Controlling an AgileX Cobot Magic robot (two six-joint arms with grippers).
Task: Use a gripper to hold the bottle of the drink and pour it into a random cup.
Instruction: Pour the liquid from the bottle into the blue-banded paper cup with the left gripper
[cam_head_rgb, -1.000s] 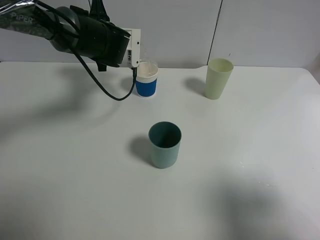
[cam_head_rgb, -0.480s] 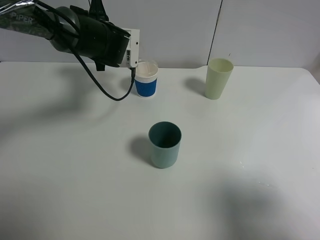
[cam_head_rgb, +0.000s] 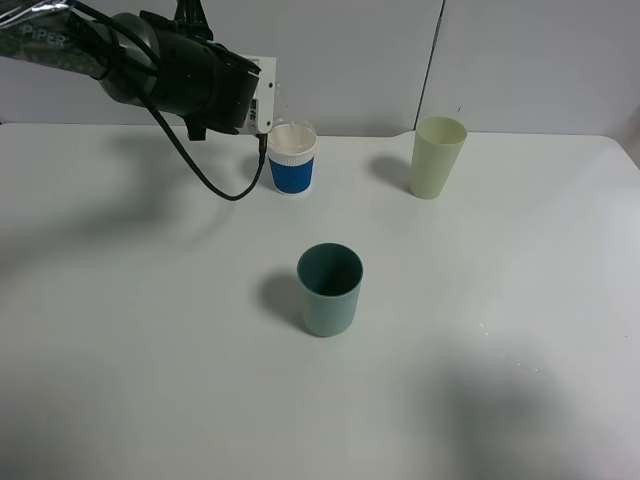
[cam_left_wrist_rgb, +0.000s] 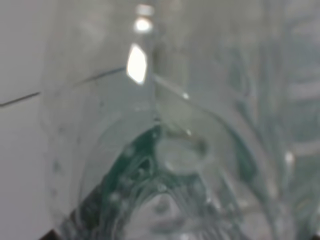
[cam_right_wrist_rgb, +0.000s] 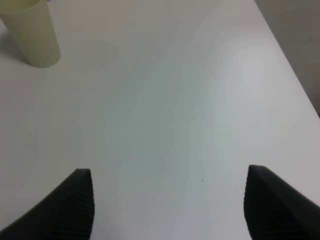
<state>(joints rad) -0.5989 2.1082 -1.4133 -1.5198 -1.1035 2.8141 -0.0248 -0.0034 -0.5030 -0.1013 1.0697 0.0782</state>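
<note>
Far left in the high view, black left arm (cam_head_rgb: 170, 75) reaching in from the upper corner, held roughly level above the bench (cam_head_rgb: 150, 340). At its end, white boxy head (cam_head_rgb: 264, 95) hanging just above and left of the rim of the blue-banded cup (cam_head_rgb: 292, 160). Behind that head, left fingers hidden, closed on the bottle (cam_left_wrist_rgb: 165, 150): clear plastic with a dark green label, filling the blurred left wrist view. Barely traceable from above, tilt impossible to judge. Blue-banded cup upright near the back edge. Nearer the front, dark teal cup (cam_head_rgb: 330, 290) standing alone at mid-bench. Further right, tall pale green cup (cam_head_rgb: 438, 157) upright at the back. In the right wrist view, right fingers (cam_right_wrist_rgb: 82, 205) spread wide over bare bench, nothing between them, only the tips in frame.
</note>
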